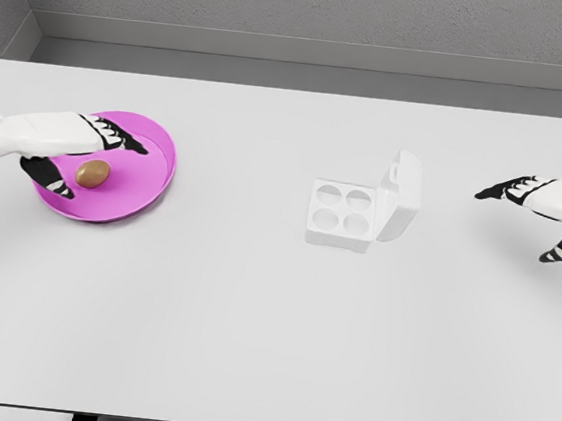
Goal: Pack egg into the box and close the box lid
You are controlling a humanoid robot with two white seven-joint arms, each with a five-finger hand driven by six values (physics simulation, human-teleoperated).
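White counter (pixel 250 318) under grey walls: left hand (pixel 81 154) brackets the egg (pixel 92 174) on the pink plate (pixel 154 172), fingers spread, seemingly not gripping. Box (pixel 346 215) (lid up) waits mid-frame; right hand (pixel 542 213) idles open.

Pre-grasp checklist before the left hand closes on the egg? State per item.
1. Egg on the pink plate, unobstructed: ok.
2. Left hand over the plate, thumb and fingers on either side of the egg: ok.
3. Fingers closed on the egg: not ok, hand looks open.
4. Egg box lid open, four cups empty: ok.
5. Table path from plate to box free: ok.
6. Right hand open, beside the lid, clear of the box: ok.
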